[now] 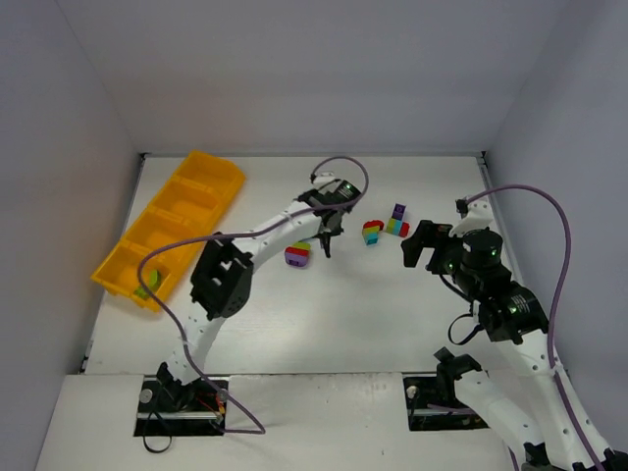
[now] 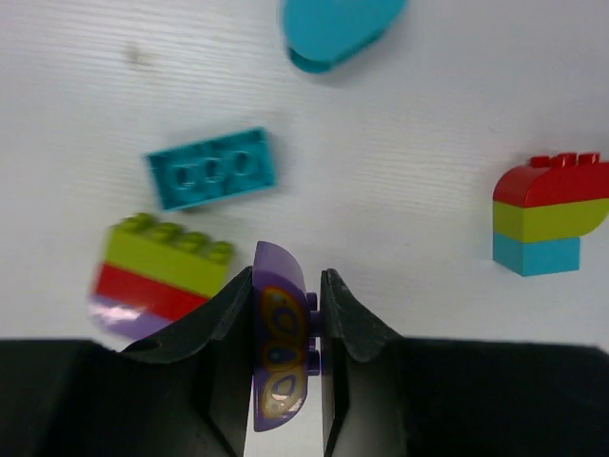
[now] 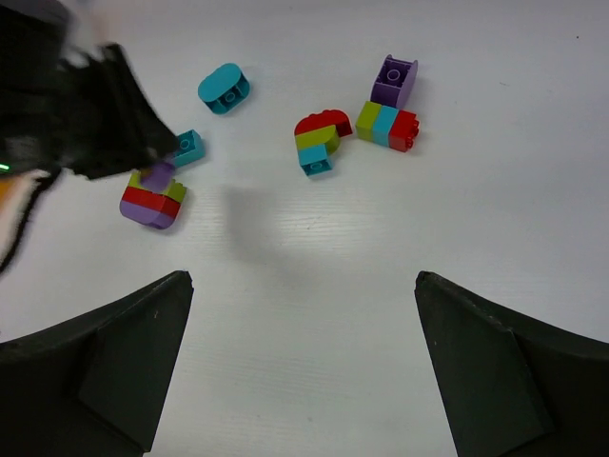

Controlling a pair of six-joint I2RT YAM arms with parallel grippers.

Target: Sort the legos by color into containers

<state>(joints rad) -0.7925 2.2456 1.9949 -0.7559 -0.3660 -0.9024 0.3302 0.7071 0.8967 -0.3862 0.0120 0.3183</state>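
Left wrist view: a lime, red and purple stack [image 2: 152, 276] sits just left of the jaws, with a flat teal brick [image 2: 211, 168] ahead of them and slightly left. The left gripper [image 2: 290, 286] is clamped on a purple lego [image 2: 279, 357] printed with ovals, the piece standing on edge between the two black fingers [image 2: 224, 333], which are closed nearly together against its sides. A rounded teal brick [image 2: 333, 29] lies farther ahead of the jaws, and a red, lime and teal stack [image 2: 550, 214] stands well to their right. From above, the orange-yellow tray [image 1: 211, 177] lies well to the left of this gripper. The right gripper [image 3: 300, 286] hangs over bare table with its jaws spread wide, holding nothing; a purple brick [image 3: 393, 79] and a lime, teal and red row [image 3: 387, 124] lie well ahead of them.
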